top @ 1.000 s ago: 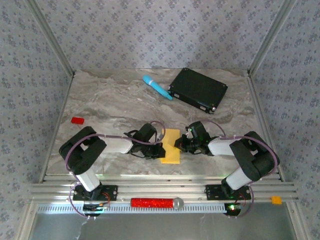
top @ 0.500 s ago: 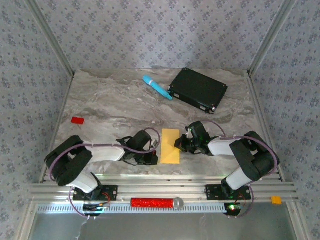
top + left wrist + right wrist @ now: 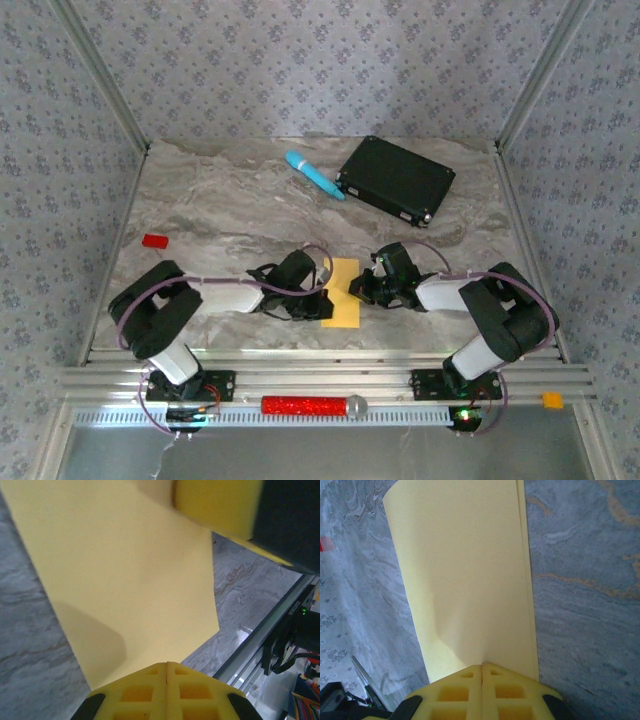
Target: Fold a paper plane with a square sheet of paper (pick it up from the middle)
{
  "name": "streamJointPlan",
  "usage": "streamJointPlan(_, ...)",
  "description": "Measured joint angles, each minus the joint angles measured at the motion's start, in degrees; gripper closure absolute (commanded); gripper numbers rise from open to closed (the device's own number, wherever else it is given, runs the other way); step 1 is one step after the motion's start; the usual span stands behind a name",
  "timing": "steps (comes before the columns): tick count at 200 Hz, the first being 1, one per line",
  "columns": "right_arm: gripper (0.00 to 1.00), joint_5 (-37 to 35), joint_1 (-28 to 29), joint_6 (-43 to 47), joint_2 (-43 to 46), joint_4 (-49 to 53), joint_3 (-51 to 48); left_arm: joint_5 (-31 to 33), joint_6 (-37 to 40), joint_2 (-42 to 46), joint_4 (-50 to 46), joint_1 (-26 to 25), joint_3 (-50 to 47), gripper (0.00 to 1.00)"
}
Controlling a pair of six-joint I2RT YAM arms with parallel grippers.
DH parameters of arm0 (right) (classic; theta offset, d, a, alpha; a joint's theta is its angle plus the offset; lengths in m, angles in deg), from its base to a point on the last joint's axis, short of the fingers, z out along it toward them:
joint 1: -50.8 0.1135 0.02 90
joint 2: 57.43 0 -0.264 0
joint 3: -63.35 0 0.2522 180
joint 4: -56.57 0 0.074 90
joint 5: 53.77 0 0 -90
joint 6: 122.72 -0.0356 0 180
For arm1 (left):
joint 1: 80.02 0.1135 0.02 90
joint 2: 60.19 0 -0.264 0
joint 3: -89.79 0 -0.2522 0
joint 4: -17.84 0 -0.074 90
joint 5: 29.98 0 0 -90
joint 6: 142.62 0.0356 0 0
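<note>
Near-centre tabletop [image 3: 230, 200], between the arms: the square sheet of paper [image 3: 341, 292] lies flat, doubled into a rectangle with its long sides running near to far. It is well apart from the black flat box [image 3: 396, 180] and the light-blue cylinder [image 3: 314, 174] at the far side.
Left end effector [image 3: 166, 670]: fingers closed together with nothing between them; tips sit over the sheet's left long edge, towards the near end.
Right end effector [image 3: 482, 672]: likewise closed and empty; tips at the right long edge, a little farther back.
Contact: you cannot tell from these views whether either tip is pressing down or just hovering.
Layers: the right wrist view shows two layers along one long edge, the upper set slightly in from the lower, so the halves are not quite flush.
Step in hand (judgement): setting the centre fold, using the closed tips as pressing tools.
Method: pin the sheet with one arm and run the other along the folded edge from one end to the other. Press lightly and slide slowly.
Risk: thin paper on a smooth tabletop will likely skid or buckle if both arms push towards each other.
Before creasing hard: nudge the upper layer flush, since a crooked centre crease would carry into every later fold.
</note>
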Motion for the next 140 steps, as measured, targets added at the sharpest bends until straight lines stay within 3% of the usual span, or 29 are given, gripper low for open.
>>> streamJointPlan(47, 1.00, 0.0, 0.1, 0.0, 0.0, 0.2, 0.1, -1.2, 2.0, -1.2, -1.4, 0.0, -1.7, 1.00)
streamJointPlan(85, 1.00, 0.0, 0.1, 0.0, 0.0, 0.2, 0.1, 0.2, 5.0, 2.6, -1.5, -0.2, -5.4, 1.00)
streamJointPlan(140, 1.00, 0.0, 0.1, 0.0, -0.1, 0.2, 0.2, 3.8, 8.2, 9.6, -12.7, 0.8, -5.4, 1.00)
